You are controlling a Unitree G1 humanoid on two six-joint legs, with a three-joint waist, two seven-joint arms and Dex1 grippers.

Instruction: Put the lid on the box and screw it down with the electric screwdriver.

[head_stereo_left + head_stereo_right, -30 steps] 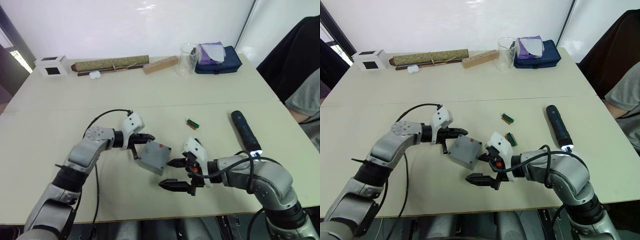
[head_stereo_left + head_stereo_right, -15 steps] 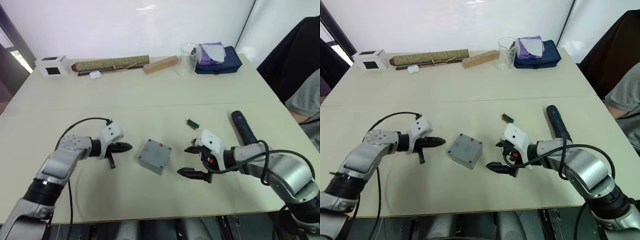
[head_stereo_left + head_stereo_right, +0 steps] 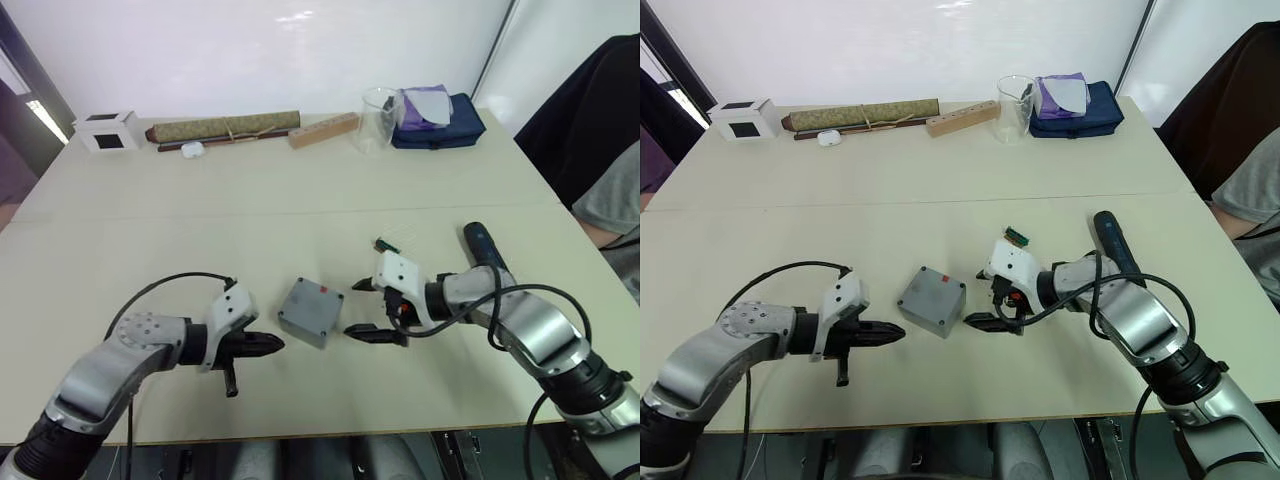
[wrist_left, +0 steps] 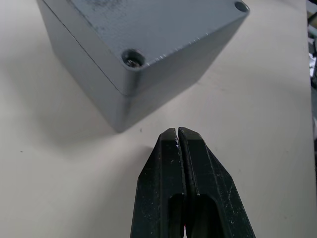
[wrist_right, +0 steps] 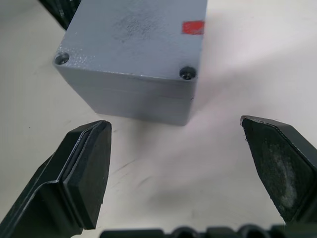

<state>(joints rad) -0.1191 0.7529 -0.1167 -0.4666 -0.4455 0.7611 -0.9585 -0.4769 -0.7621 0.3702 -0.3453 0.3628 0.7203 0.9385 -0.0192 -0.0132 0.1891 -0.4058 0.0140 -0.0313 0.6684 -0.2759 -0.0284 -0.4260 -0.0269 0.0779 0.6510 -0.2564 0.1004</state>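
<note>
The grey box [image 3: 311, 312] sits near the middle of the pale table [image 3: 300, 210] with its lid [image 5: 141, 34] already lying flat on top, edges flush with the walls, the small red mark [image 5: 192, 27] up by one corner. In my wrist views I see a screw head sunk in two of the lid's corner holes, one in each view; each view also shows a further corner hole, and what is in those I cannot make out. My left gripper [image 3: 268, 345] lies low over the table just beside the box, on my left, its two black fingers [image 4: 195, 191] pressed together with no gap and nothing between them, the tips aimed at the box's near corner but not touching it. My right gripper [image 3: 365, 308] is on the other side of the box, spread wide with nothing in it, one finger [image 5: 81, 173] toward each side of the near corner, both clear of the walls. The electric screwdriver [image 3: 1114, 249] lies flat on the table to my right, behind my right forearm, apart from the box. A small green part [image 3: 1015, 236] lies on the table between the box and the screwdriver, just beyond my right gripper. Along the far edge stand a white cube [image 3: 106, 131], a rolled greenish scroll [image 3: 222, 127], a wooden block [image 3: 322, 129], a clear beaker [image 3: 376, 118] and a navy pouch [image 3: 445, 120].
</note>
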